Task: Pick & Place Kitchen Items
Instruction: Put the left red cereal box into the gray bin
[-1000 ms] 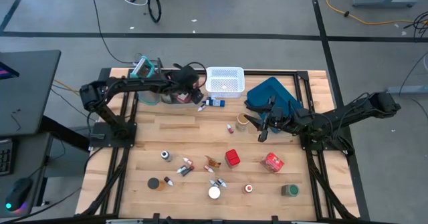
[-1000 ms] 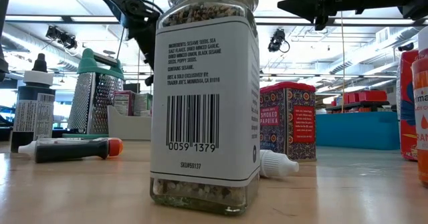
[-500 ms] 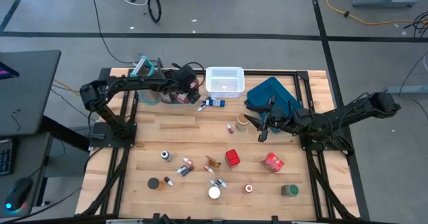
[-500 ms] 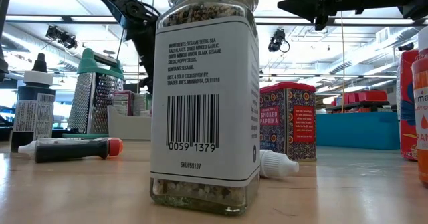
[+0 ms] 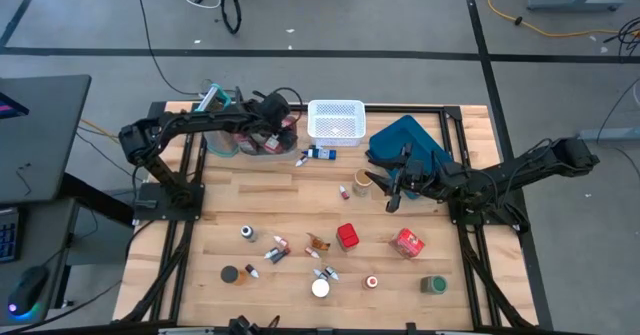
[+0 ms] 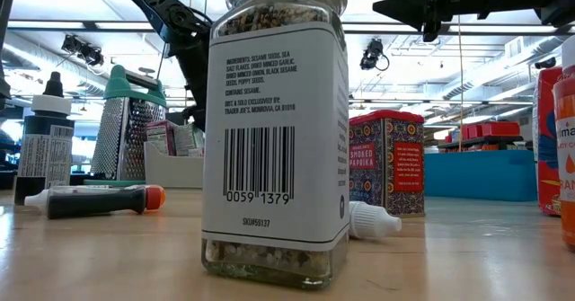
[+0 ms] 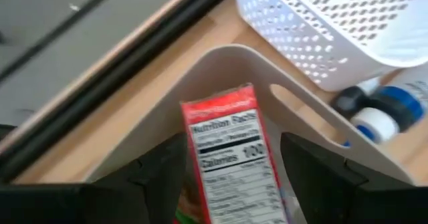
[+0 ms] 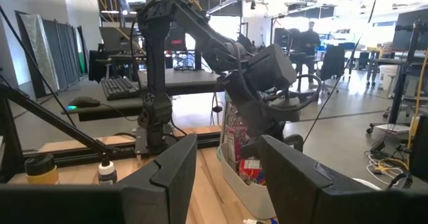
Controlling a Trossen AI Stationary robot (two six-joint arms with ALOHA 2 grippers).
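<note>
My left gripper (image 5: 272,115) is over the clear bin (image 5: 245,140) at the table's far left, part open around a red carton (image 7: 227,157) with a nutrition label. The right wrist view shows this carton (image 8: 234,134) inside the bin (image 8: 247,190), which holds other goods. My right gripper (image 5: 393,200) hangs open and level above the table's middle right, near a small jar (image 5: 362,183), with nothing between its fingers. Several kitchen items lie loose on the near half of the table, among them a red can (image 5: 347,236) and a red carton (image 5: 407,242). My left gripper has the red carton between its two open fingers, which are not yet closed on the carton's two long side edges (image 7: 194,150), the label face turned toward the wrist. The fingers slant down from the table's left. The carton stands about upright with its lower end below the bin's rim (image 7: 221,63); whether it rests on the goods inside, I cannot tell.
A white mesh basket (image 5: 335,120) stands right of the bin and a blue tray (image 5: 405,140) farther right. A grater (image 5: 213,100) stands left of the bin. A blue-capped bottle (image 5: 320,153) lies in front of the basket. A seasoning jar (image 6: 274,130) stands close to the low camera.
My left gripper has moved a little toward the table's far left, still over the bin. It has stayed part open.
</note>
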